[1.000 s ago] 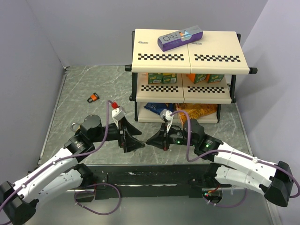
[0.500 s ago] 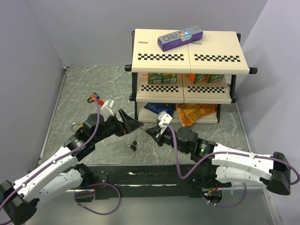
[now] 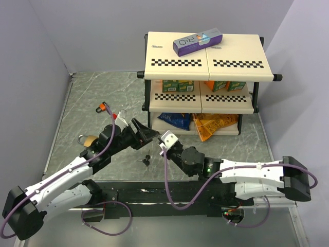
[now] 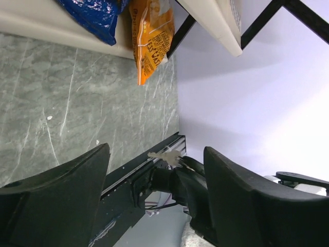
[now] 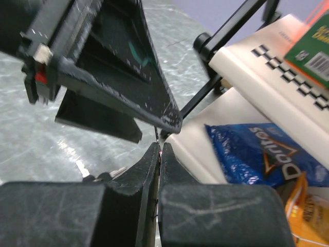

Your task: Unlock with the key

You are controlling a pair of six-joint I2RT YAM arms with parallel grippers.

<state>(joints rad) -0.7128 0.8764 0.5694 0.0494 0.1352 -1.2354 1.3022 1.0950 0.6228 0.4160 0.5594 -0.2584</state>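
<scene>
Both arms have moved since a second ago. Back then the tips were already pointing toward each other near the middle of the top view, and now they sit nose to nose just above that spot. The right arm has also swung in further toward the left.

The left gripper (image 3: pixel 148 135) has its jaws spread wide with nothing between them. The right gripper (image 5: pixel 158 149) is pinched fully closed. In the left wrist view a tiny silver sliver pokes out of its tip, which I'm fairly sure is the key (image 4: pixel 163 154). Another small dark key-like piece (image 3: pixel 146 161) lies on the table (image 3: pixel 92 87) right below the two tips.

What worries me:
- The key is tiny and held by barely anything. If the left fingers close in for a handover, one nudge could twist it or flick it out.
- The padlock (image 3: pixel 103 108) sits at the upper left of the top view, well apart from both tips, and nobody's holding it. It looks light enough to skate away when a key is pushed at it.
- The left arm's cable (image 3: pixel 109 128) runs right by the lock and could drag it.
</scene>
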